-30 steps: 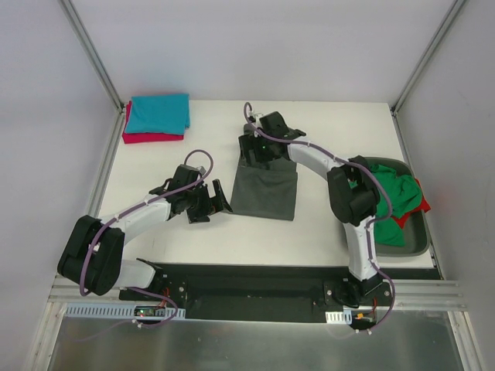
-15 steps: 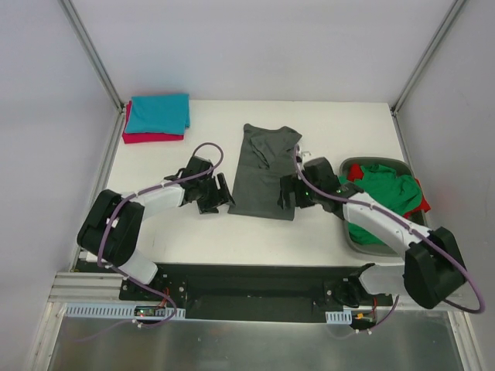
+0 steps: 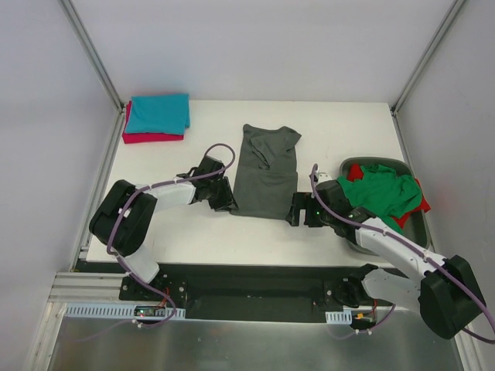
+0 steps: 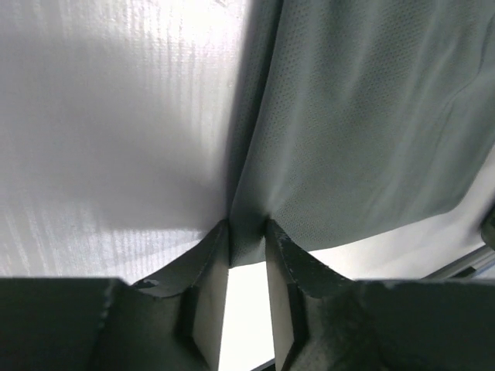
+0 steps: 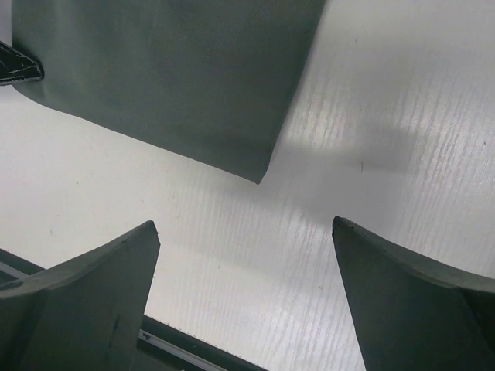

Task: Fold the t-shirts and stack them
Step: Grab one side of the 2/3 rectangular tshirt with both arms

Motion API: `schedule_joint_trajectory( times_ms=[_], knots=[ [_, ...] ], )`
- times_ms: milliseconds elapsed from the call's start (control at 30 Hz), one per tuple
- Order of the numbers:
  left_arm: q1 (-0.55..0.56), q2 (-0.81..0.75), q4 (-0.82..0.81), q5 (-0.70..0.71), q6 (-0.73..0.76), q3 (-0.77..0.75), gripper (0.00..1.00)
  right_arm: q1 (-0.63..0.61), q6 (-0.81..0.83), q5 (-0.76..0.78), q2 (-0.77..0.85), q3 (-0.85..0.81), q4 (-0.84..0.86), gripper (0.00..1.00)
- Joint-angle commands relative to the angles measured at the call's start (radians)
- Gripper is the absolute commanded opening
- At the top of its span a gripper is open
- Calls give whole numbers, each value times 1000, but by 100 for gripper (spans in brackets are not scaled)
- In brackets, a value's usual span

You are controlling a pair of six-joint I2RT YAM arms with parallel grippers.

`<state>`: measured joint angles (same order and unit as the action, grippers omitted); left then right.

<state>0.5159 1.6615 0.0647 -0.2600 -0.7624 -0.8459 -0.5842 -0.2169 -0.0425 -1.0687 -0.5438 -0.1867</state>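
The dark grey t-shirt [image 3: 267,174] lies flat in the middle of the white table [image 3: 340,131], its collar end toward the far side and its straight hem toward the near side; the left gripper [image 3: 224,197] sits low at the shirt's near-left corner, and in the left wrist view its fingers [image 4: 282,259] have narrowed onto the edge of the cloth, a fold of the grey fabric pinched between them; the right gripper [image 3: 302,212] sits just beside the shirt's near-right corner, and in the right wrist view its fingers [image 5: 85,294] stand wide apart with bare table between them, the corner of the cloth just ahead and not touched; at the far-left corner of the table the teal t-shirt [image 3: 158,114] lies folded on top of the folded crimson-pink t-shirt [image 3: 147,138]; at the right edge the dark oval tub [image 3: 373,161] holds the green t-shirt [image 3: 383,193], crumpled, with the red t-shirt [image 3: 421,205] showing beneath it at the rim.
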Motion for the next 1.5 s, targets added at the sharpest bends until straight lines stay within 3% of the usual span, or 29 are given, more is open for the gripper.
schedule_joint_trajectory(
  times_ms=[0,100,233,400,733,933,1300,1467],
  knots=[
    [6,29,46,50,-5,11,20,1,-30,10,-5,8,32,96],
    [6,30,60,50,3,10,16,0,-36,0,-25,10,39,96],
    [6,21,63,54,0,28,0,-2,-44,-19,-48,5,39,96],
    [6,3,61,44,-3,50,0,-28,-71,-22,-95,-11,38,99],
    [9,-25,63,48,-2,71,0,-60,-119,36,-241,-73,69,83],
    [7,-22,63,50,0,73,0,-63,-154,67,-310,-82,104,68],
    [7,-34,63,64,6,68,0,-77,-145,70,-341,-76,119,30],
    [7,-45,63,74,6,71,0,-78,-118,110,-356,-82,119,20]
  ],
)
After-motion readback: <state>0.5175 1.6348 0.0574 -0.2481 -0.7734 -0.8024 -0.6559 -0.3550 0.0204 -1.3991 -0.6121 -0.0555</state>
